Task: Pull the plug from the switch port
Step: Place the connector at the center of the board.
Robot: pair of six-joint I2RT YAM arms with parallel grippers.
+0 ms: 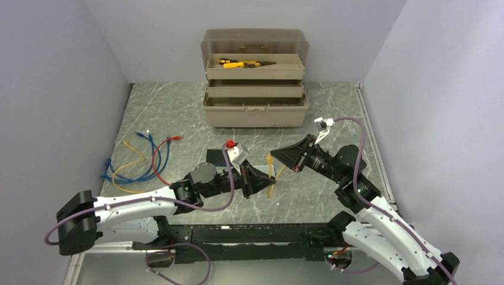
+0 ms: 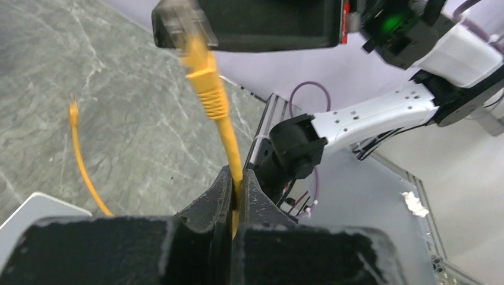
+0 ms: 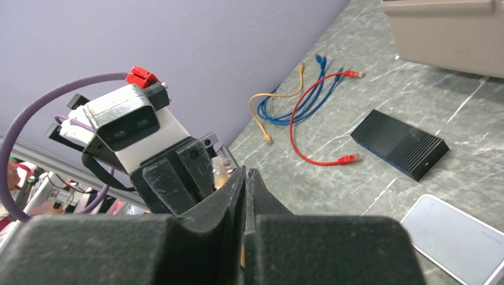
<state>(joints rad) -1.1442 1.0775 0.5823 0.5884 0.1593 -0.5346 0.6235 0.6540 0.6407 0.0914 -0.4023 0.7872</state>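
The switch (image 1: 215, 155) is a flat black ribbed box lying on the table; in the right wrist view (image 3: 399, 144) no cable shows in it. My left gripper (image 1: 261, 180) (image 2: 238, 178) is shut on a yellow cable (image 2: 229, 127). The cable's clear plug (image 2: 178, 24) stands up in the air against my right gripper (image 1: 274, 155). My right gripper (image 3: 245, 172) is just starting to open, with yellow showing between its jaws, and the plug (image 3: 221, 169) is just past its tip. The cable's other end (image 2: 74, 113) hangs free.
An open beige toolbox (image 1: 255, 89) stands at the back. Loose blue, yellow and red cables (image 1: 139, 157) lie at the left, and a red plug (image 3: 350, 158) lies near the switch. A flat white box (image 3: 457, 237) lies on the table below my right gripper.
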